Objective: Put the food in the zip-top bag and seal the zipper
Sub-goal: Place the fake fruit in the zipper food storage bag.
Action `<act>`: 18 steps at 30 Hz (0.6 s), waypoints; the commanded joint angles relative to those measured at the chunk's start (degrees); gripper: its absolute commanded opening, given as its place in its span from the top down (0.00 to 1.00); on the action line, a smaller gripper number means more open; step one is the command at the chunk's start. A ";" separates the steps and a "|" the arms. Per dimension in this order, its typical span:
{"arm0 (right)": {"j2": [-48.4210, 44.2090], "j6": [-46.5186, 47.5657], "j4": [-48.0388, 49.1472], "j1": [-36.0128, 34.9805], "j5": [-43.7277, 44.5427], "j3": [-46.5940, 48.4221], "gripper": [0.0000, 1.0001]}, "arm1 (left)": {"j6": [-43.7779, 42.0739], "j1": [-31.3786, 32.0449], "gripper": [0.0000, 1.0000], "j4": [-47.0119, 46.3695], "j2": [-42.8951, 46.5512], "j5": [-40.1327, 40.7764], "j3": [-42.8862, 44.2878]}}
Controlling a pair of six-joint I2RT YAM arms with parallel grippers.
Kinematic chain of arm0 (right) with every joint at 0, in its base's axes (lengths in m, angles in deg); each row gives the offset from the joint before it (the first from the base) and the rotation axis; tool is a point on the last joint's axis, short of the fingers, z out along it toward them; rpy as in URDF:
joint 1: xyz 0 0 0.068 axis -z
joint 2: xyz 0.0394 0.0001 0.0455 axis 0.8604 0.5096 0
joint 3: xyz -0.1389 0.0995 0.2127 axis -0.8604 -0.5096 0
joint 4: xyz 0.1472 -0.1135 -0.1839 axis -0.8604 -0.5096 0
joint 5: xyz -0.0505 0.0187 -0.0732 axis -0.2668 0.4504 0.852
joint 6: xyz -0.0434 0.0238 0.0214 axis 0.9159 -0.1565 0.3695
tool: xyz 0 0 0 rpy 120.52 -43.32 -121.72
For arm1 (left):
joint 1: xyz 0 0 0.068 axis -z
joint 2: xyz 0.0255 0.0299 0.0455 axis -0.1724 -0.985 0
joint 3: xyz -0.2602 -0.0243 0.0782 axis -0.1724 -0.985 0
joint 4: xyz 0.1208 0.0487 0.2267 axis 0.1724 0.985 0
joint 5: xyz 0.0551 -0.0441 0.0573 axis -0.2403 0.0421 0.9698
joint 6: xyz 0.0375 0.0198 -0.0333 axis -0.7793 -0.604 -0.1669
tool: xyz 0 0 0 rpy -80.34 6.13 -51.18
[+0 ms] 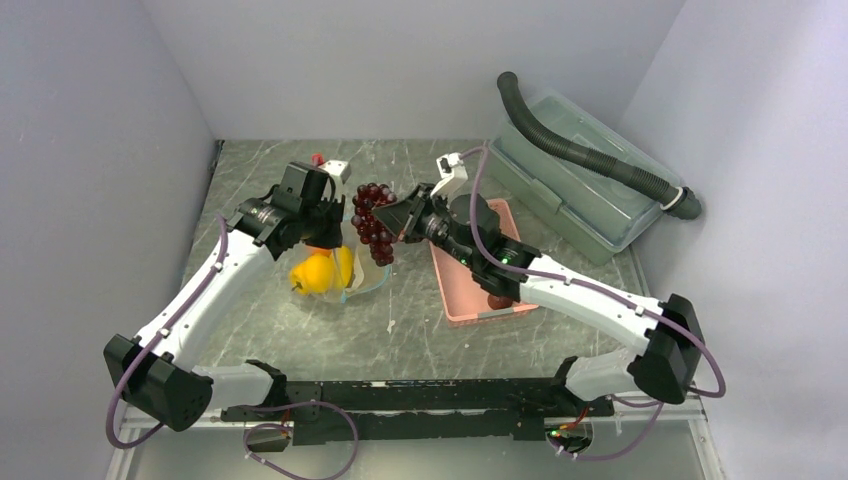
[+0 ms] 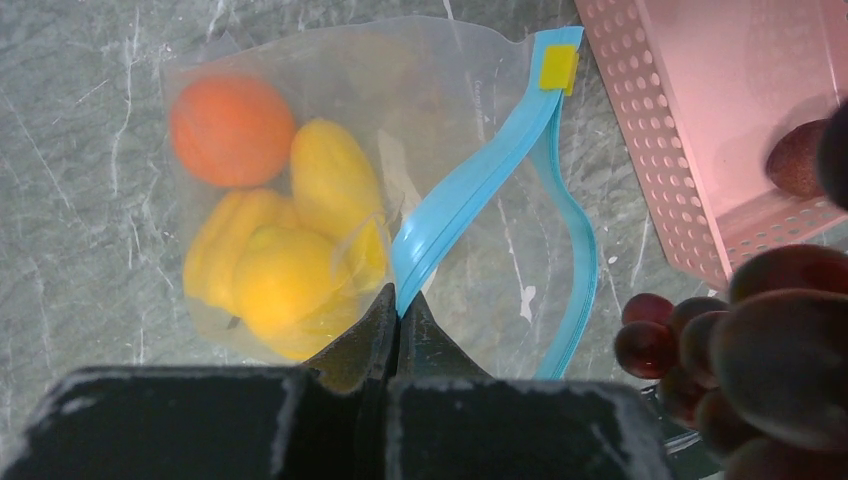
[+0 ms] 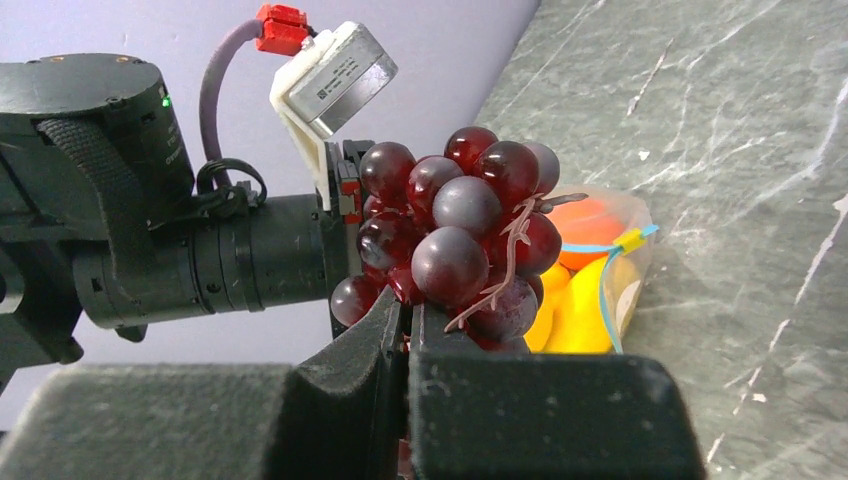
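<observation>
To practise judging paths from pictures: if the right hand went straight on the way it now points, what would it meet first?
Probably the left arm's wrist, just behind the grapes that the right hand holds. The bag sits lower and off to one side, though depth is hard to judge.

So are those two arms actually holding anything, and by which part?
Both are. The left tool pinches the clear bag by its blue zipper strip; the right tool grips the grapes at the bunch's near edge.
</observation>
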 commanded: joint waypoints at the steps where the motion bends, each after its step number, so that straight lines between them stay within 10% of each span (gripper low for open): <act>1: 1.64 -3.68 8.22 -1.44 5.29 1.23 1.00 | 0.82 -0.56 1.00 -1.87 1.89 -1.31 -0.13; 18: 6.37 -5.58 17.20 -8.63 15.87 -6.13 1.00 | 2.45 -4.44 1.00 -3.43 3.21 -4.85 -0.87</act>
